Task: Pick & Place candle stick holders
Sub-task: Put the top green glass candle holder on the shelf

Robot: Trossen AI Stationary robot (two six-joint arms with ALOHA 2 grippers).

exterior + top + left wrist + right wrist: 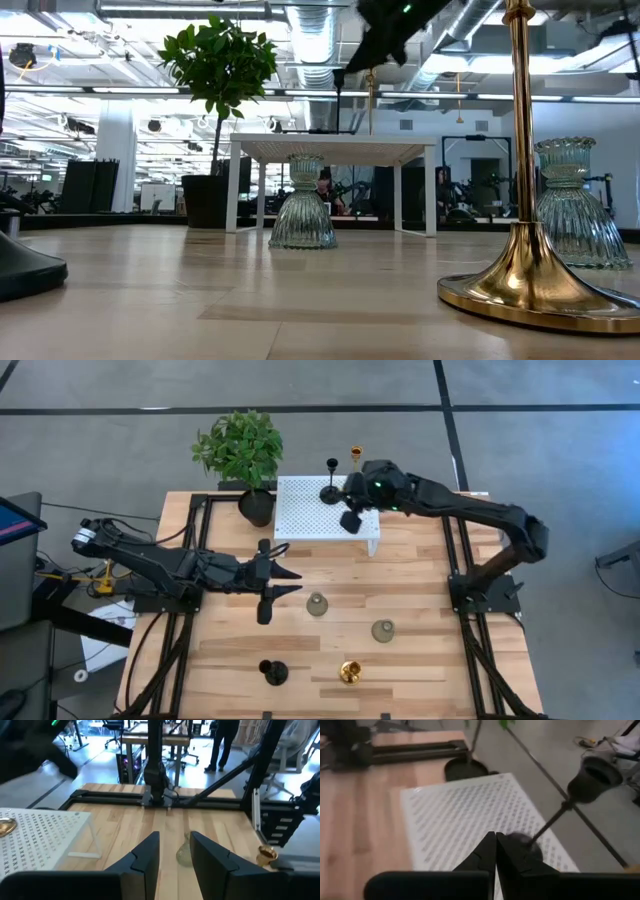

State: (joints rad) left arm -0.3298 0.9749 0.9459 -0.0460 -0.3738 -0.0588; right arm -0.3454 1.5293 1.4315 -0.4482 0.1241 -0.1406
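on the perforated white metal stand [320, 510], a slim matte black holder [330, 488] and a shiny gold holder [355, 457] stand upright. the right hand [352, 520] hovers over the stand, fingers together, empty. two ribbed glass holders [317, 604], a second gold and a second black one sit on the striped wooden counter [420, 650]; the left hand [268, 590] hovers with its fingers apart, empty.

High view looks straight down on the table [420, 660]; low view sits at tabletop level, facing the room. Left wrist view looks across the table, right wrist view looks down, close over the white perforated stand [465, 815], shared by all views.
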